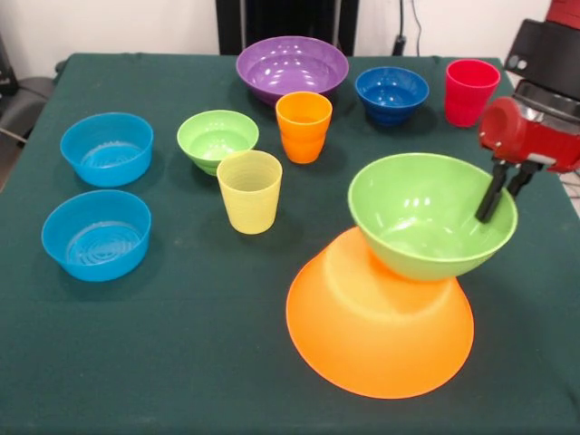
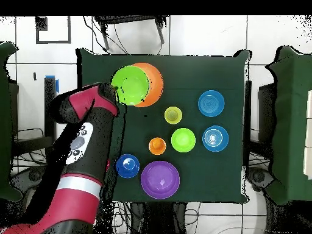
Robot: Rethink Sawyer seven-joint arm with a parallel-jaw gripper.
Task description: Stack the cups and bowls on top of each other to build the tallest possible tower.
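The huge orange bowl (image 1: 381,335) (image 2: 156,82) lies upside down at the table's front right. The large green bowl (image 1: 412,213) (image 2: 130,85) is held upright above it, slightly tilted and off to the right. My gripper (image 1: 504,192) (image 2: 116,89) straddles the green bowl's right rim, one finger inside and one outside, shut on it. The orange cup (image 1: 304,127), yellow cup (image 1: 249,190) and red cup (image 1: 470,91) stand upright on the table. The purple bowl (image 1: 292,65), dark blue bowl (image 1: 391,93), small green bowl (image 1: 217,139) and two light blue bowls (image 1: 107,148) (image 1: 96,234) stand apart.
The table (image 1: 181,362) has a dark green cloth. The red cup stands close behind my arm (image 1: 535,136) at the far right corner. In the overhead view the arm (image 2: 85,140) covers the table's left edge and hides the red cup.
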